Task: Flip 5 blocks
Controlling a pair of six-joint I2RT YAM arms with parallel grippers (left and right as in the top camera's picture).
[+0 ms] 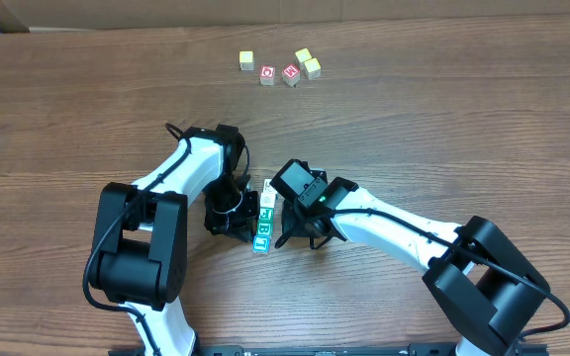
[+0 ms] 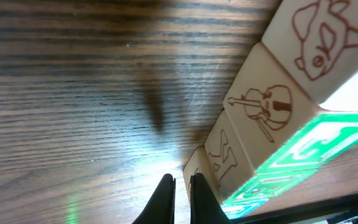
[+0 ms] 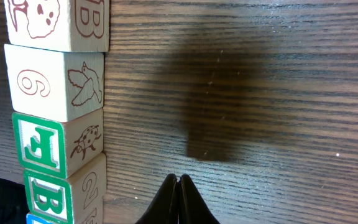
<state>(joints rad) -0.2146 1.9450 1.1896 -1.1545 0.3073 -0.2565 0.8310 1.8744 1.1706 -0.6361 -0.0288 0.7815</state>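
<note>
The blocks (image 1: 263, 220) lie in a tight row, face against face, running near to far at the middle of the bench (image 1: 443, 119), between the two arms.

The left hand (image 2: 181, 193) is narrow, its fingers almost together and holding nothing. The right hand (image 3: 179, 193) is pinched fully together, also empty.

To flip well, I judge that one hand should take an end block first, since the neighbours touch and a push in mid-row would likely drag them along. Either widen the hand to span one block, or use the pinched tip to roll it over.

In the left wrist view the row sits just right of the fingertips. In the right wrist view it sits left of them, a strip of bare bench between.
</note>
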